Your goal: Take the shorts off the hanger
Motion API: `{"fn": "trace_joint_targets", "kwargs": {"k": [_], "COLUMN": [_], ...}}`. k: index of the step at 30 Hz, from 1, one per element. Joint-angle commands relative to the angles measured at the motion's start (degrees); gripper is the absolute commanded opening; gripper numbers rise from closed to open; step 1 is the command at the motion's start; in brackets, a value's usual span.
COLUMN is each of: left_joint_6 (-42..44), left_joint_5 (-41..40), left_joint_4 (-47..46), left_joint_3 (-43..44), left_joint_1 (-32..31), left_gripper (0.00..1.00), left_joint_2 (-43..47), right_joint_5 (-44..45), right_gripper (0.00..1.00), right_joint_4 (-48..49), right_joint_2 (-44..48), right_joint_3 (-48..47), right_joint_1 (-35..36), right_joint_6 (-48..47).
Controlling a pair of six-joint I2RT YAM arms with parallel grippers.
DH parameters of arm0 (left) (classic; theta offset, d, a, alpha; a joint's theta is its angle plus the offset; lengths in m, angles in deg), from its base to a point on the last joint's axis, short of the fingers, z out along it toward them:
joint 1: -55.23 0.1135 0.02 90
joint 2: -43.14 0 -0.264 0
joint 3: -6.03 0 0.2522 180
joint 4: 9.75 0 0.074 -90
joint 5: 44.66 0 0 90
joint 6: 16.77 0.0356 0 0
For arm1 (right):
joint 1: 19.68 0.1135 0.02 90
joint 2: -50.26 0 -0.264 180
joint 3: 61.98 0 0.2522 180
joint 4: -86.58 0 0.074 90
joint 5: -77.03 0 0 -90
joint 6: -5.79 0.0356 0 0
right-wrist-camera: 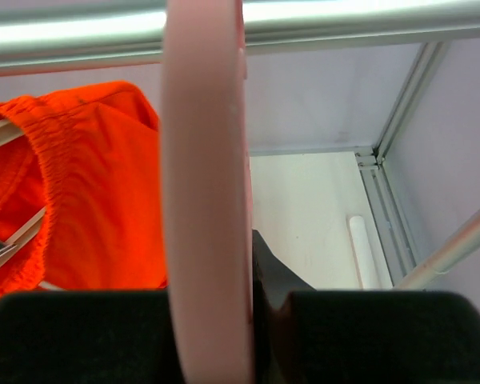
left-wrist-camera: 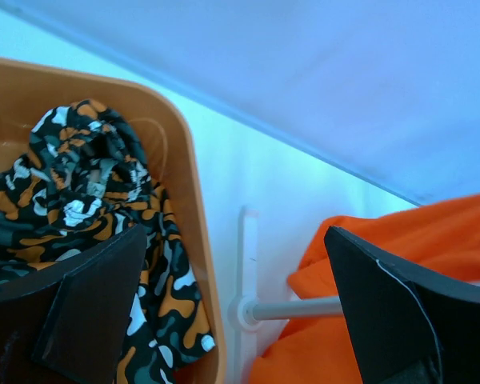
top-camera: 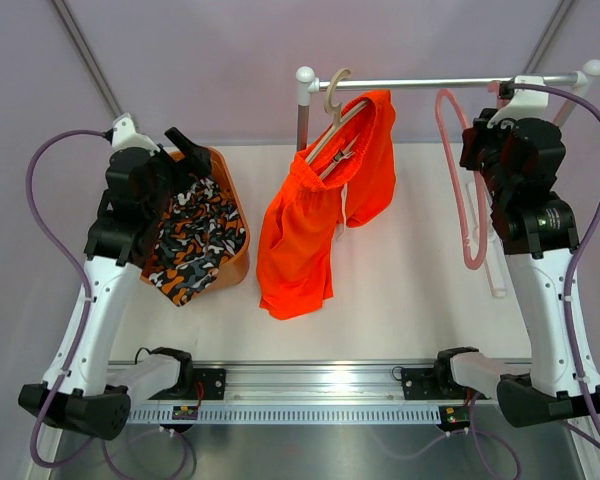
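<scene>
Judging by how things lie, the job looks about half done; the camouflage shorts (top-camera: 192, 240) sit crumpled in the orange basket (top-camera: 230, 185) at the left of the table, off any hanger, while the orange shorts (top-camera: 300, 240) hang from the beige hanger (top-camera: 332, 100) on the rail (top-camera: 430, 82) at the far centre and have yet to come off. The left gripper (left-wrist-camera: 236, 272) hovers over the basket with its fingers spread as wide as they go and nothing between them; the patterned cloth lies just below its left finger, apart from it. The right gripper (right-wrist-camera: 248, 320) is up at the right end of the rail, closed tight on the bare pink hanger (right-wrist-camera: 204, 200), whose bar passes straight between its fingers. The orange pair has its elastic waistband uppermost, threaded on the hanger near the rail; its long axis drops from there toward the table, running from far right to near left in the overhead view, leg openings at the low, near end; one leg trails long, the other bunches shorter on the right; whether the hem rests on the table I cannot tell. The patterned pair shows no clear direction, being heaped; it stretches roughly far to near along the basket, one corner spilling over the near rim.
</scene>
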Motion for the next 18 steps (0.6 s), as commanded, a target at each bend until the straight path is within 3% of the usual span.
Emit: {"fn": "trace_joint_targets", "kwargs": {"k": [1,18], "left_joint_6": [2.7,6.6], "left_joint_5": [1.7,4.1], "left_joint_4": [-0.7,-0.9], "left_joint_3": [0.6,-6.7], "left_joint_1": [-1.7,-2.1], "left_gripper": [0.99,0.99], "left_joint_2": [3.8,11.6], "right_joint_5": [-7.0,-10.7], "right_gripper": [0.0,0.0], "right_joint_4": [8.6,10.8], "right_joint_2": [0.4,-7.6], "right_joint_3": [0.5,-5.5], "right_joint_1": [-2.9,-7.1], "right_joint_6": [-1.2,-2.7]}}
